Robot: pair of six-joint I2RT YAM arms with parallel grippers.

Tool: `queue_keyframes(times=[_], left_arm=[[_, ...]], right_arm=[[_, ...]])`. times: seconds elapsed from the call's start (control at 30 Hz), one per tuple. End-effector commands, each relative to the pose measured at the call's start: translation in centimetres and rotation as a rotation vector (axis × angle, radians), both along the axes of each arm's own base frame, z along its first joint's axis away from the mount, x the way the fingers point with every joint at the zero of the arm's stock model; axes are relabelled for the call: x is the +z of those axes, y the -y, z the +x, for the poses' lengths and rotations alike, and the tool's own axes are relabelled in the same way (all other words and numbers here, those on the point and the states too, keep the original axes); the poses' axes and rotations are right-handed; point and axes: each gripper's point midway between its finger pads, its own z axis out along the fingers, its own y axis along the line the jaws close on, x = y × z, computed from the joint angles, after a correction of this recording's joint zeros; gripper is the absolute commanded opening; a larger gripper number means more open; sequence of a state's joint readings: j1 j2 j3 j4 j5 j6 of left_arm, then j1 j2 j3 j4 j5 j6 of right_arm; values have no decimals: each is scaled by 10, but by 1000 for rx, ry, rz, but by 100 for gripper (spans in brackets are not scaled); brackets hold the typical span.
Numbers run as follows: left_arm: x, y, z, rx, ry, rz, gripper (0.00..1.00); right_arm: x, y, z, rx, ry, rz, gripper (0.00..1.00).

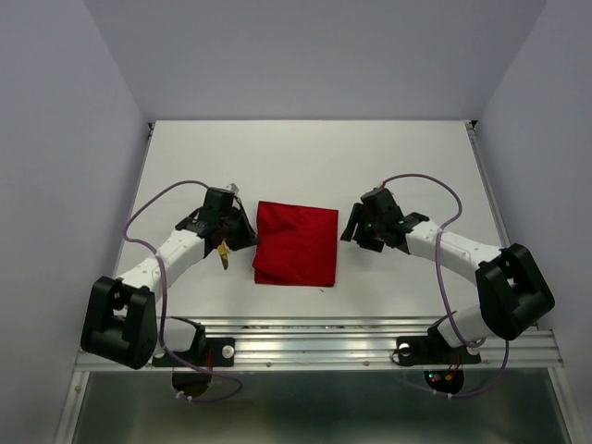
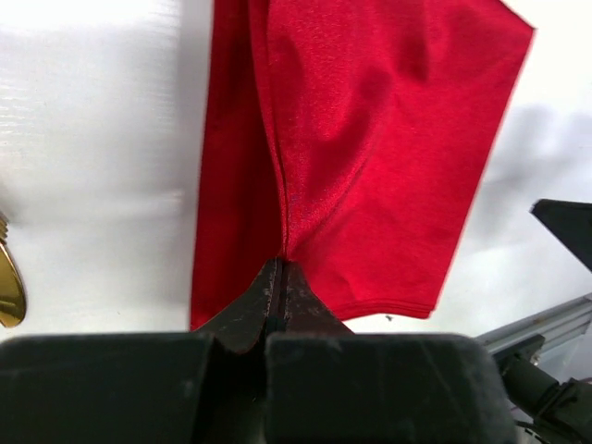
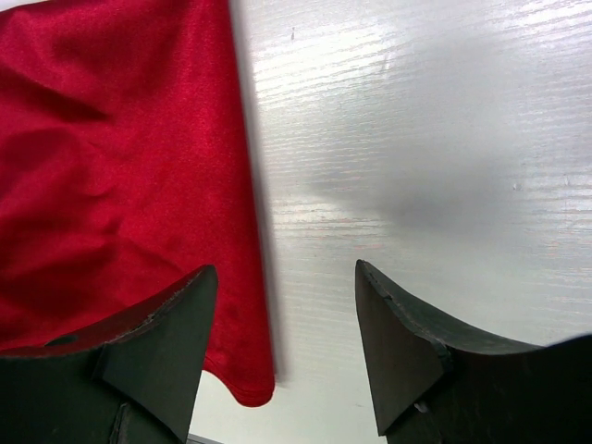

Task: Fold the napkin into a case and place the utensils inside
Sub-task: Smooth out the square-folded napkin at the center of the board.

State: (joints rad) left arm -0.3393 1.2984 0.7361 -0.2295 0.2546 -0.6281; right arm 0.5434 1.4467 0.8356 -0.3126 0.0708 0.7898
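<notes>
The red napkin [image 1: 296, 245] lies folded into a rough square in the middle of the white table; no narrow case shows. My left gripper [image 1: 242, 231] is at its left edge, and in the left wrist view its jaws are shut on a pinched ridge of the napkin [image 2: 370, 139], with the gripper [image 2: 282, 270] right at the cloth. One gold utensil [image 1: 223, 252] lies just left of the napkin under the left arm, and its tip [image 2: 7, 287] shows in the left wrist view. My right gripper [image 3: 287, 277] stands open at the napkin's [image 3: 120, 166] right edge, one finger over the cloth and one over bare table.
An aluminium rail [image 1: 314, 342] runs along the near table edge by the arm bases. White walls close in the table on the left, right and back. A purple cable [image 1: 148, 208] loops out beside the left arm.
</notes>
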Motion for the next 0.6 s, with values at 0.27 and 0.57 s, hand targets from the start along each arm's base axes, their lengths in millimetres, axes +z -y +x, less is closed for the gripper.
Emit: queue_keyframes(times=[0.27, 0.57], left_arm=[[-15, -13, -34, 51, -70, 8, 0], [-46, -20, -46, 72, -134, 42, 0]], right_arm=[[10, 0, 6, 2, 32, 1, 68], [-6, -43, -2, 210, -43, 137, 73]])
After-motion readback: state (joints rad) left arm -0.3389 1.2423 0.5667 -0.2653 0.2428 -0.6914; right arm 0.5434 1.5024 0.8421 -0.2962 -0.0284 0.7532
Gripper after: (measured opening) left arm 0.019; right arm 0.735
